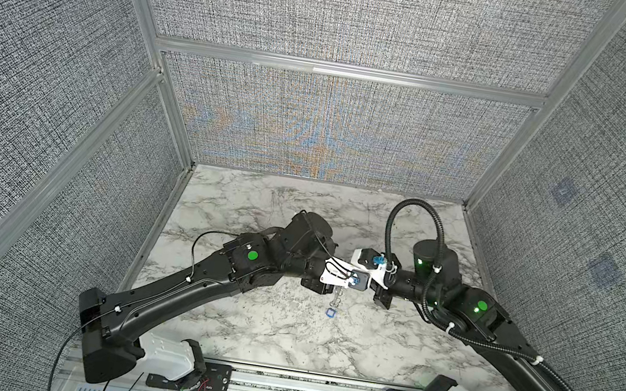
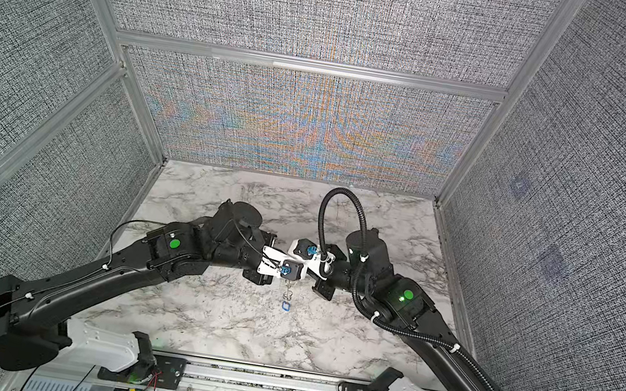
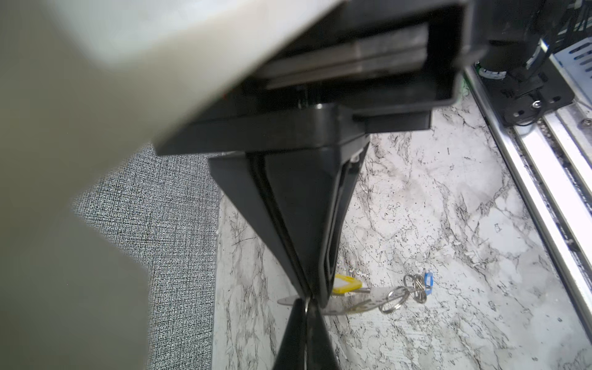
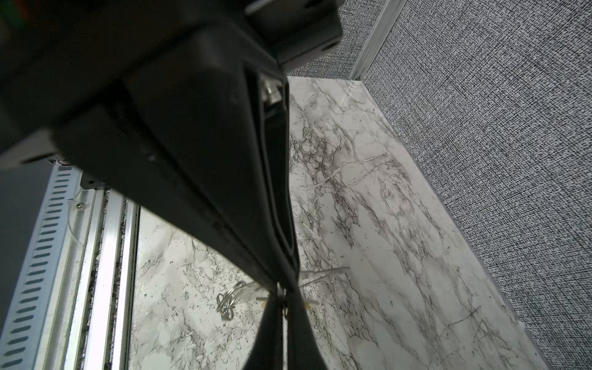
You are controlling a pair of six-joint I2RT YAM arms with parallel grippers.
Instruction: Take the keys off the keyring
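Both arms are in tight over the middle of the table [image 3: 448,224], tip to tip. The left gripper [image 3: 312,296] is pressed together on the flat grey keyring [image 3: 349,306], which sticks out on either side of its fingertips. The right gripper [image 4: 284,288] is squeezed shut at almost the same spot, but I can't say whether it has the keyring or something beside it. As for progress, nothing looks free yet. The yellow key [image 3: 347,284] sits just beside the left fingertips, close against the keyring. The blue key [image 3: 427,283] is out at the far end, joined on through a cluster of small rings [image 3: 395,298]. So by my reading both keys are still attached and the real work of slipping them off is all ahead. Plenty is hard to see: in both top views the wrist cameras and gripper bodies cover the pinch point. Only the small rings and the blue key show below them, and I can't tell whether the blue key hangs free or touches the table. The key blades are too small to make out, the yellow key is half hidden behind the finger, and the keyring's opening isn't visible.
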